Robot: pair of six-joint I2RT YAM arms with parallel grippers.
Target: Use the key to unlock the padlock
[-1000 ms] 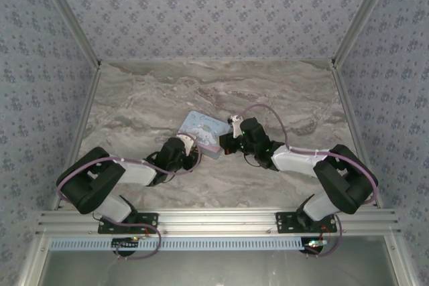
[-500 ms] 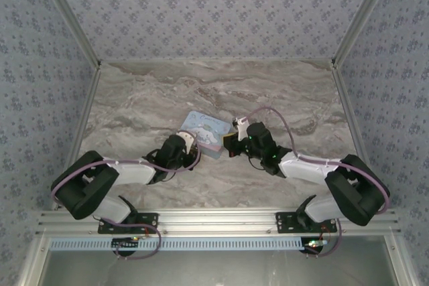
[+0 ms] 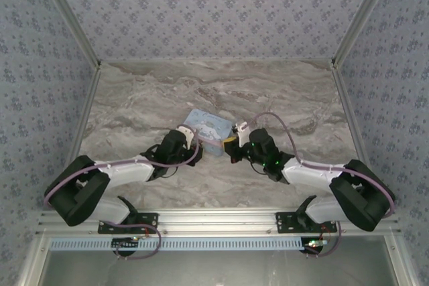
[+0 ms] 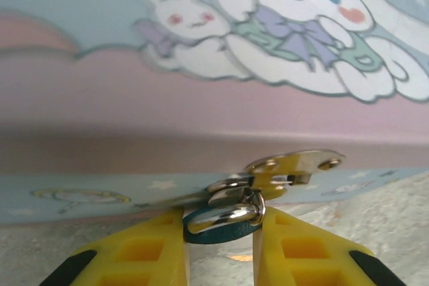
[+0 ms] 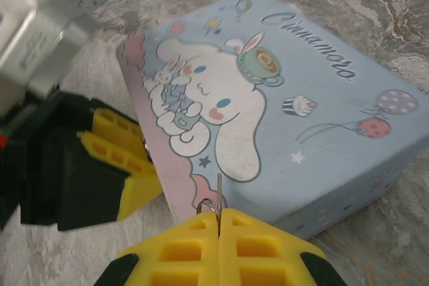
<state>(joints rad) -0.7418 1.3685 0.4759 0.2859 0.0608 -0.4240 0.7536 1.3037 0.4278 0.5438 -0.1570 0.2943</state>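
- Steadying the padlock (image 4: 222, 220) for the key looks to be the step in hand. The left gripper (image 4: 221, 240) is bracketing it, and its yellow fingers (image 4: 151, 251) are apparently pressing on the lock from both sides, so I am judging it clamped on the padlock.
- The padlock is hanging from a small metal hasp (image 4: 295, 165) on a side wall of the light-blue cartoon tin (image 5: 288, 112), the wall facing the near edge of the table (image 3: 147, 105). The tin is lying around the middle of the table.
- The right gripper (image 5: 218, 224) is pinching the key (image 5: 218, 189) with its jaws fully together. The thin blade is sticking up past the fingertips, with a small ring at its base.
- That gripper is hovering just beside the tin's near corner, near the left gripper but apart from it.
- Bringing the key's tip round to the keyhole is what the next move is calling for, in my judgement. The blade is pointing toward the tin's corner rather than at the lock, so it is needing re-aiming and fine alignment before going in and turning.
- The keyhole is proving impossible to make out. The lock's body is sitting largely between the fingers, with its lower part hidden.
- The key is presenting itself edge-on, leaving its teeth unreadable. From the right wrist, the left gripper's finger is standing in front of the lock.
- From above, the lock and key are reading too small to tell.
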